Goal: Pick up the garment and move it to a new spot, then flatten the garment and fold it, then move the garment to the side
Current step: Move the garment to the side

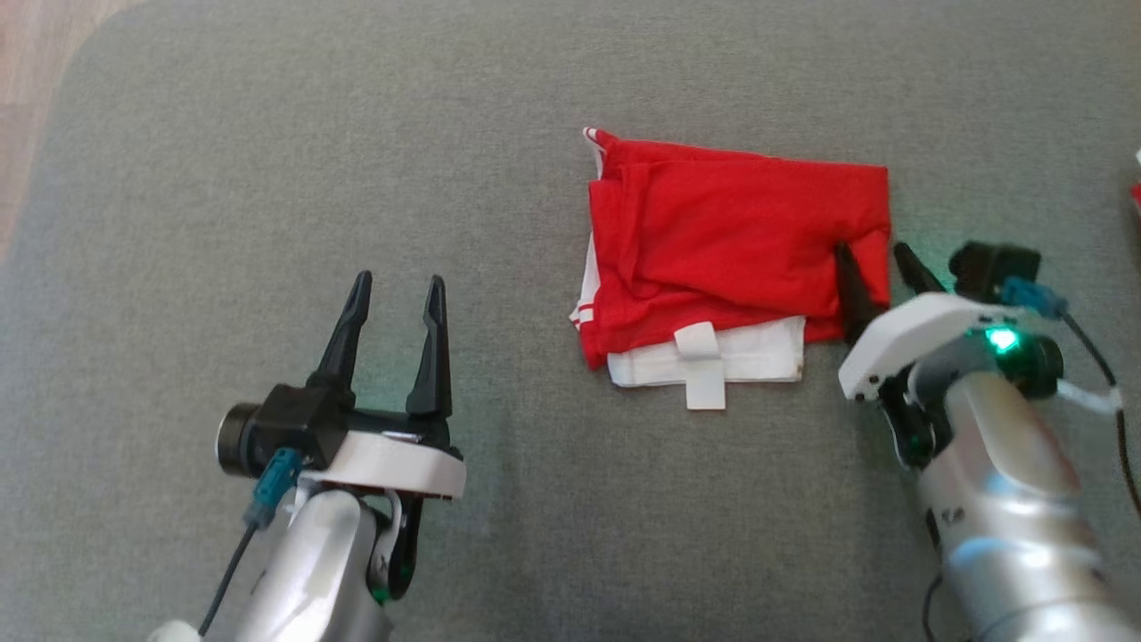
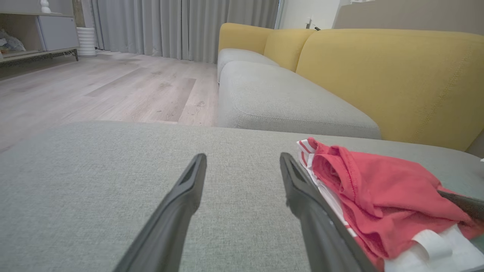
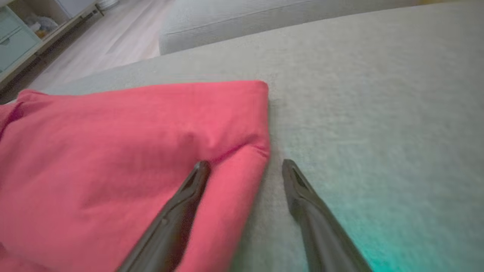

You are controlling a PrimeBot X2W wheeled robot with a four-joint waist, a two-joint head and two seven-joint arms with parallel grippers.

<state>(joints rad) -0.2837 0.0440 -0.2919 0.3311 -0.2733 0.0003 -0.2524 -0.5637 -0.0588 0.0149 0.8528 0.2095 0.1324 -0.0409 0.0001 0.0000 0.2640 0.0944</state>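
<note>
The garment [image 1: 731,241] is red with white trim, folded into a rough rectangle on the grey cushion [image 1: 267,160]; white layers and a white strap stick out at its near edge. My right gripper [image 1: 878,259] is open at the garment's right near corner, one finger over the red cloth, the other over bare cushion. The right wrist view shows the garment [image 3: 132,151] and that right gripper [image 3: 245,166] straddling its edge. My left gripper [image 1: 397,290] stands open over bare cushion, well left of the garment. In the left wrist view, the garment [image 2: 378,192] lies right of the left gripper [image 2: 242,158].
The grey cushion fills the head view; wood floor [image 1: 36,62] shows past its far-left corner. A yellow-backed sofa [image 2: 340,75] with grey seats stands beyond the cushion, and a cabinet [image 2: 38,30] and curtains lie across the floor. A small red-white item [image 1: 1136,183] peeks in at the right edge.
</note>
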